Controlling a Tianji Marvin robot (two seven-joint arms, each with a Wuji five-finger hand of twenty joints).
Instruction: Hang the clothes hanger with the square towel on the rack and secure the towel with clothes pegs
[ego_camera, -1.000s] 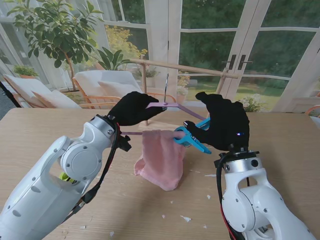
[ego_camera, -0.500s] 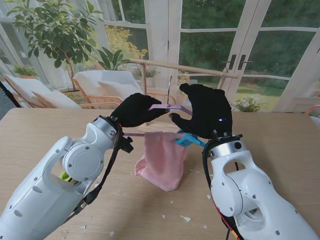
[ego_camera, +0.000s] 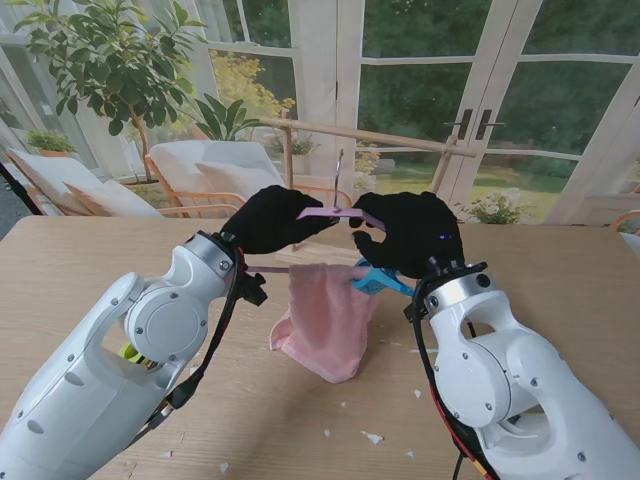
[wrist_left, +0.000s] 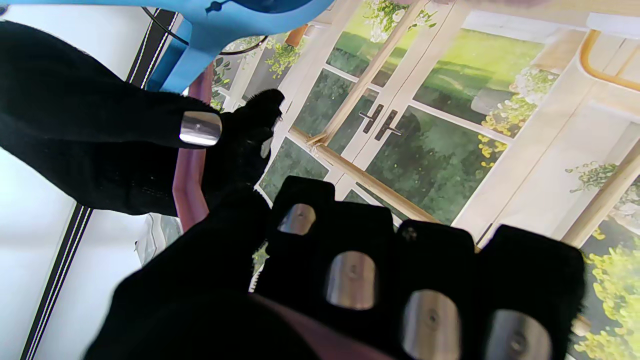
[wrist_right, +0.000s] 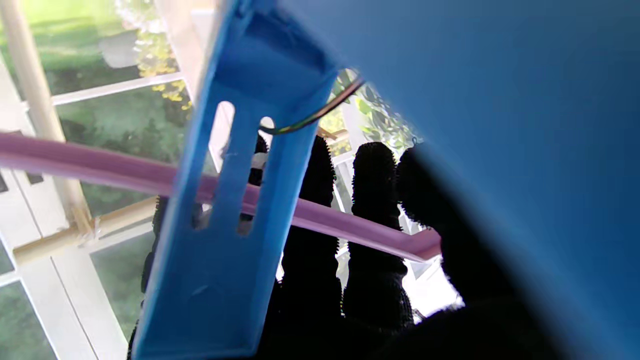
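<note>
Stand view: hanger (ego_camera: 335, 213) held up between both hands, long axis left–right, hook (ego_camera: 338, 175) up, just short of the rack bar (ego_camera: 370, 136) farther from me. Left hand (ego_camera: 268, 218) closed on its left arm; right hand (ego_camera: 412, 236) curled on the right arm, with the peg (ego_camera: 378, 281) under its palm. Towel (ego_camera: 326, 318) hangs above the table (ego_camera: 110, 250). Count — one hanger, one towel, one peg.

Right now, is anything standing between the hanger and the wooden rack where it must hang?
Nothing visible blocks it. The hanger, held by the left hand and the right hand, is nearer to me than the rack.
</note>
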